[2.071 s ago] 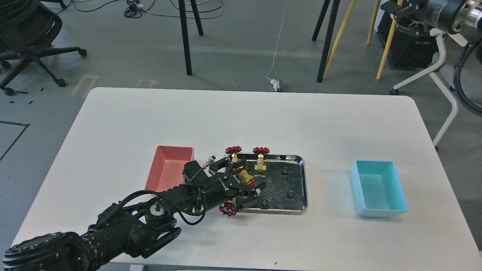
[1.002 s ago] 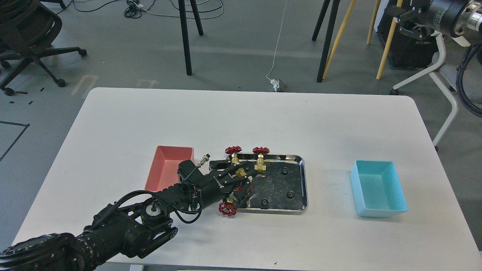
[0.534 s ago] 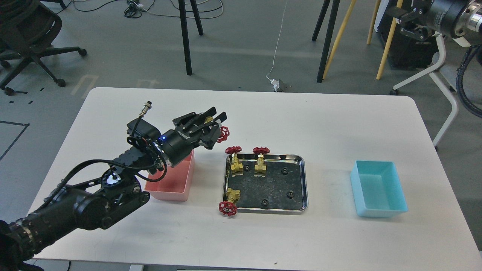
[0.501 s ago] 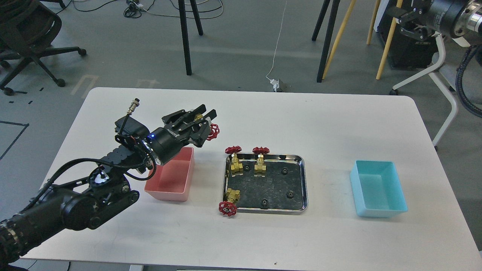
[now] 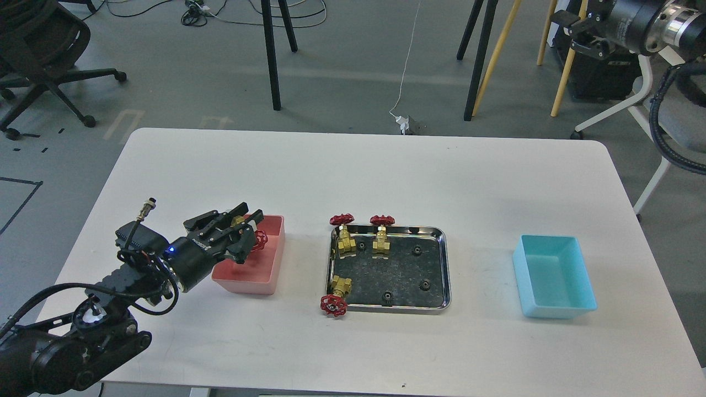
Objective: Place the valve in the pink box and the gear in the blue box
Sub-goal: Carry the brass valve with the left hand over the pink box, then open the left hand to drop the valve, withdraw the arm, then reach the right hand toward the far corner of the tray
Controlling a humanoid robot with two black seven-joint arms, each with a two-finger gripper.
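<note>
My left gripper (image 5: 248, 223) is shut on a valve (image 5: 258, 240), brass with a red handwheel, and holds it over the left part of the pink box (image 5: 265, 273). Three more valves (image 5: 342, 234) lie in and over the edge of the steel tray (image 5: 445, 264), along with several small black studs (image 5: 417, 251). The blue box (image 5: 554, 275) stands empty to the right of the tray. My right gripper (image 5: 573, 27) is raised far off at the top right, above the floor; its fingers cannot be told apart.
One valve (image 5: 334, 298) hangs its red wheel over the tray's front left corner. Chair, tripod legs and cables stand on the floor beyond the white table (image 5: 358, 165).
My left gripper closed on a valve in the tray, lifted it, and has swung left and down to the pink box. The tray now holds one valve fewer.
</note>
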